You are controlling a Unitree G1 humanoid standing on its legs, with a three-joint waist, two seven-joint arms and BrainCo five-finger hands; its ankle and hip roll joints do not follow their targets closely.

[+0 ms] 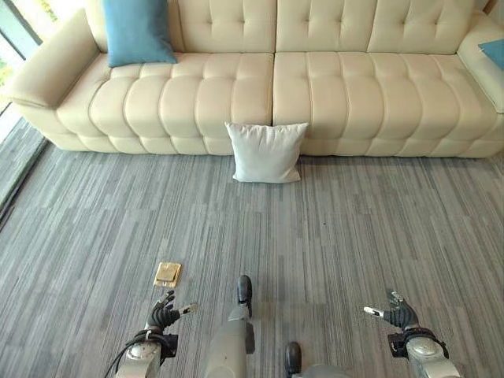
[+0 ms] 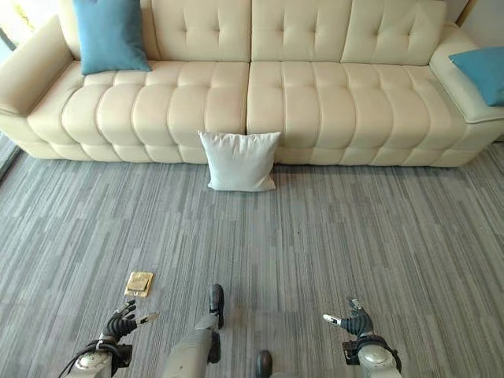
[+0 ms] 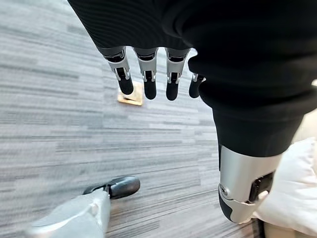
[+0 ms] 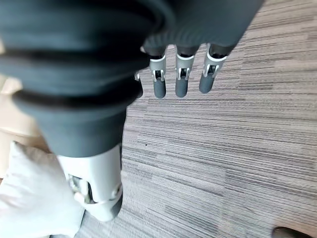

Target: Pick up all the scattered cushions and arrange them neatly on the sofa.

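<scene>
A white cushion (image 1: 265, 152) stands on the carpet, leaning against the front of the cream sofa (image 1: 331, 87) near its middle. A blue cushion (image 1: 137, 30) rests upright against the sofa's back at the left end. Another blue cushion (image 2: 482, 71) lies on the right armrest. My left hand (image 1: 164, 315) hangs low at the lower left, open and empty, fingers (image 3: 147, 74) straight. My right hand (image 1: 396, 315) is at the lower right, also open and empty, far from every cushion. The white cushion (image 4: 34, 198) shows past my right thumb in the right wrist view.
A small tan flat object (image 1: 167, 273) lies on the grey striped carpet (image 1: 354, 236) just ahead of my left hand. A window or glass edge (image 1: 17, 27) runs along the far left beside the sofa's left armrest.
</scene>
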